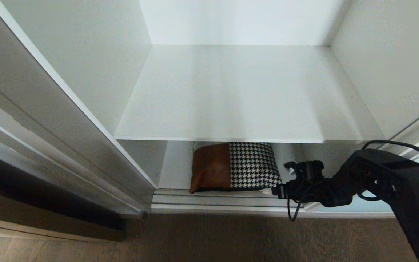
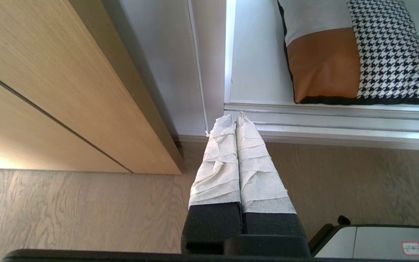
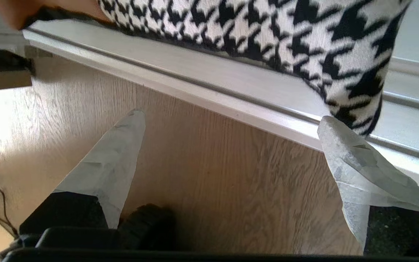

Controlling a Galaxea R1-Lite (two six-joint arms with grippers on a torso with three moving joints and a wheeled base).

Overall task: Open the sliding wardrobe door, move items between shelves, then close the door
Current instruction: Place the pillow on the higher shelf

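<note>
White boards fill my head view: upper shelf (image 1: 238, 91) bare across the middle of the frame, lower shelf (image 1: 176, 163) showing under its front edge. Cushion (image 1: 235, 166) lies on the lower shelf at lower centre, tan half left, houndstooth half right, front edge at the silver track (image 1: 213, 200). Door (image 1: 373, 206) shows only as a pale blue-green strip at lower right, behind my right arm. Right gripper (image 1: 280, 182) sits at lower right, just beside the cushion's houndstooth corner; contact I cannot tell. Wood floor (image 1: 209, 240) runs along the bottom.

Left wrist view: left gripper (image 2: 235, 118) at centre, taped fingers (image 2: 220, 163) pressed together, clenched on nothing, above the floor and short of the track. Cushion at upper right. Light wood panel (image 2: 56, 83) at upper left.

Right wrist view: taped fingers (image 3: 115, 163) spread wide, released, nothing between them but floor. Houndstooth corner of the cushion hangs over the track at upper right, just beside the right-hand fingertip.
</note>
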